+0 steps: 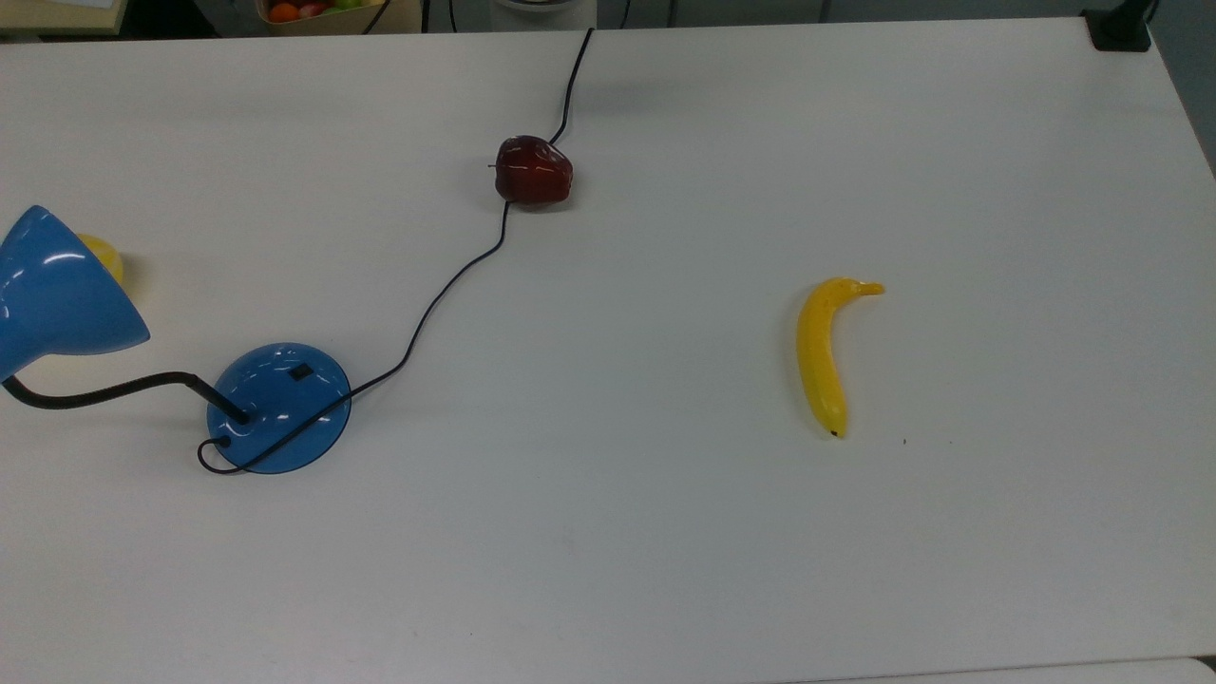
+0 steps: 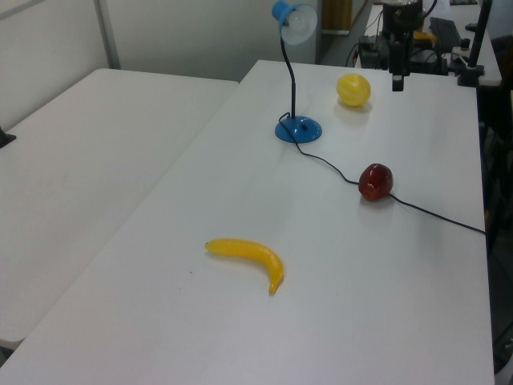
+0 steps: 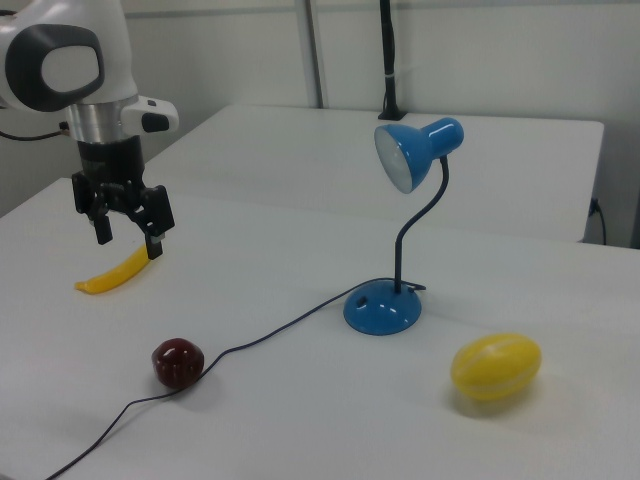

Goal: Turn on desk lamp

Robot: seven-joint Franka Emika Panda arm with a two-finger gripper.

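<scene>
In the right view, a yellow lemon (image 3: 496,366) lies nearest on the white table (image 3: 300,430), with a dark red apple (image 3: 178,362) toward the right view's left. A black cord (image 3: 270,335) runs past the apple, touching it, and on to the desk lamp (image 3: 385,308). The lamp stands upright behind the lemon: a round blue base, a bent black neck, and a blue cone shade (image 3: 415,150) facing the right view's left. The bulb does not glow.

Farther back on the right view's left, the gripper (image 3: 128,240) hangs above the table with its two black fingers spread apart, holding nothing. It is well apart from the lamp. Behind it lies a banana (image 3: 115,273).

In the top view, the lamp base (image 1: 279,407) sits at the top view's left with a small black switch (image 1: 300,372) on its dome; the apple (image 1: 533,170) and banana (image 1: 823,351) lie apart toward the right.

In the left view, the banana (image 2: 247,256) is nearest, then the apple (image 2: 375,181), the lamp (image 2: 297,128), the lemon (image 2: 353,89) and the gripper (image 2: 397,79).
</scene>
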